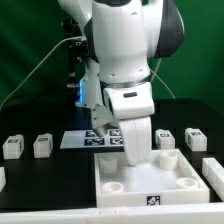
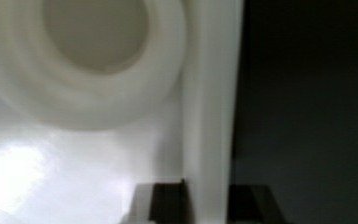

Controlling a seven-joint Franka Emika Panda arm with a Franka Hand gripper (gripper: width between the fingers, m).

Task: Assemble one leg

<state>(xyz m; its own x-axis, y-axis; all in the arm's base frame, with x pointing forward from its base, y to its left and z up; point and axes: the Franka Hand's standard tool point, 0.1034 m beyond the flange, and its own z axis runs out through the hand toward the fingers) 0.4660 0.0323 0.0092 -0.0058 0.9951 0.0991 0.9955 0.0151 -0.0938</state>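
Note:
Several legs stand loose on the black table in the exterior view: two on the exterior view's left [image 1: 12, 146] [image 1: 42, 146] and two on its right [image 1: 166, 139] [image 1: 196, 138]. My gripper [image 1: 136, 152] holds none of them. It reaches down onto the far rim of the large white tray-like part [image 1: 115, 200]. In the wrist view my gripper [image 2: 210, 205] has one dark finger on each side of that upright rim [image 2: 208, 100], and the rim fills the gap between them. A round socket [image 2: 96, 40] of the tray lies just inside the rim.
The marker board [image 1: 80, 139] lies behind the tray, partly hidden by the arm. Another white block [image 1: 215, 172] sits at the tray's right corner. Cables and a dark stand rise behind the arm on the exterior view's left.

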